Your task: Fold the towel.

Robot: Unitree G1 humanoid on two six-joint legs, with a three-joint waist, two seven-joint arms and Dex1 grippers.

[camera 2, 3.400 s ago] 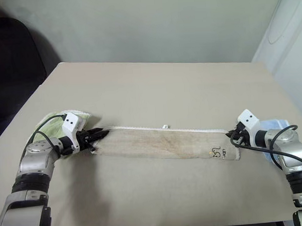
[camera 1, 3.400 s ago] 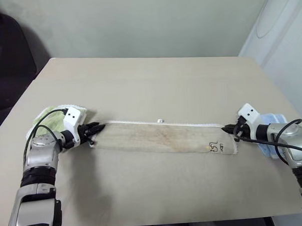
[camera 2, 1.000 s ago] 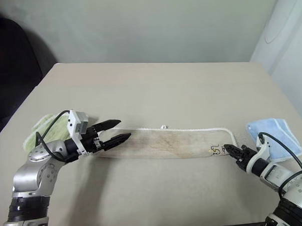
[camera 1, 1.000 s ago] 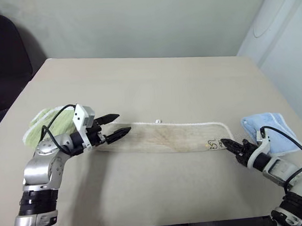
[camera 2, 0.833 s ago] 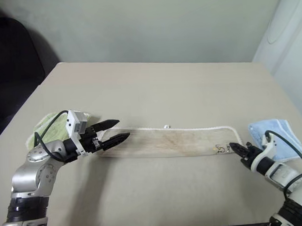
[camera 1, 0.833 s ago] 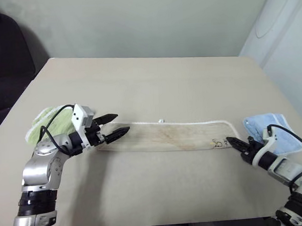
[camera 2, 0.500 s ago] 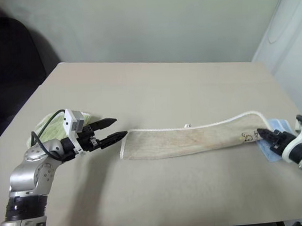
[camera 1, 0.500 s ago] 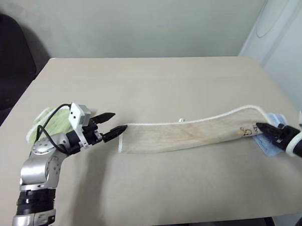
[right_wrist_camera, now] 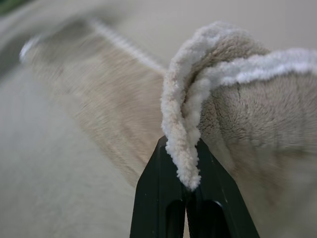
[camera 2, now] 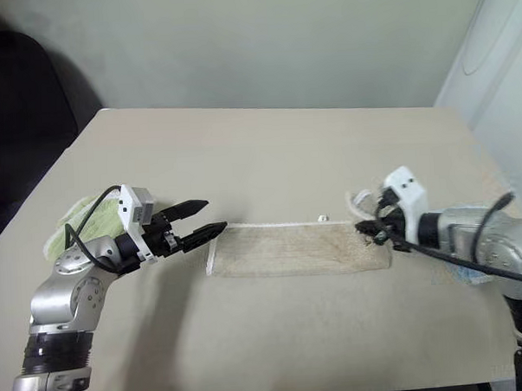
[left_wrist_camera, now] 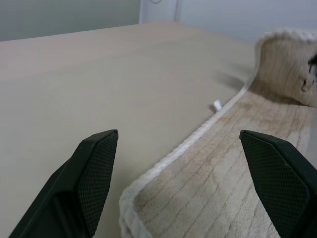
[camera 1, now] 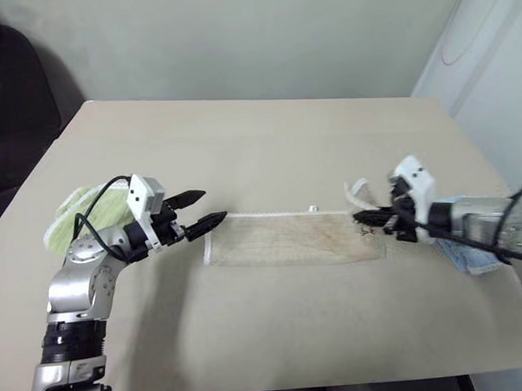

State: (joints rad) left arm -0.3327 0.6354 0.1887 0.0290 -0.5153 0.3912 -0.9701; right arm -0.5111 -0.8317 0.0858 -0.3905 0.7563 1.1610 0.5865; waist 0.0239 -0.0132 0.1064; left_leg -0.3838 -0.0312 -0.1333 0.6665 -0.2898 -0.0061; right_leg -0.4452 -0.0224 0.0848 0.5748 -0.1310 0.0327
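The beige towel (camera 1: pixel 285 241) lies as a long narrow strip across the middle of the table, its white corded edge along the far side. My right gripper (camera 1: pixel 363 216) is shut on the towel's right end and holds it lifted and curled back over the strip; the right wrist view shows the towel edge (right_wrist_camera: pixel 185 124) pinched between the black fingers. My left gripper (camera 1: pixel 211 209) hovers open just off the towel's left end, fingers pointing at it. In the left wrist view its fingertips (left_wrist_camera: pixel 101 148) stand wide apart over the towel's corner (left_wrist_camera: pixel 133 208).
A light green cloth (camera 1: pixel 75 212) lies bunched at the table's left edge behind my left arm. A light blue cloth (camera 1: pixel 467 257) sits near the right edge, partly behind my right arm. A small white tag (camera 1: pixel 314 209) rests by the towel's far edge.
My right gripper has carried the towel's right end up and leftward, back over the strip, after first dragging it right. The wrist has rolled. The left gripper has let go of the towel's left end, opened and risen.
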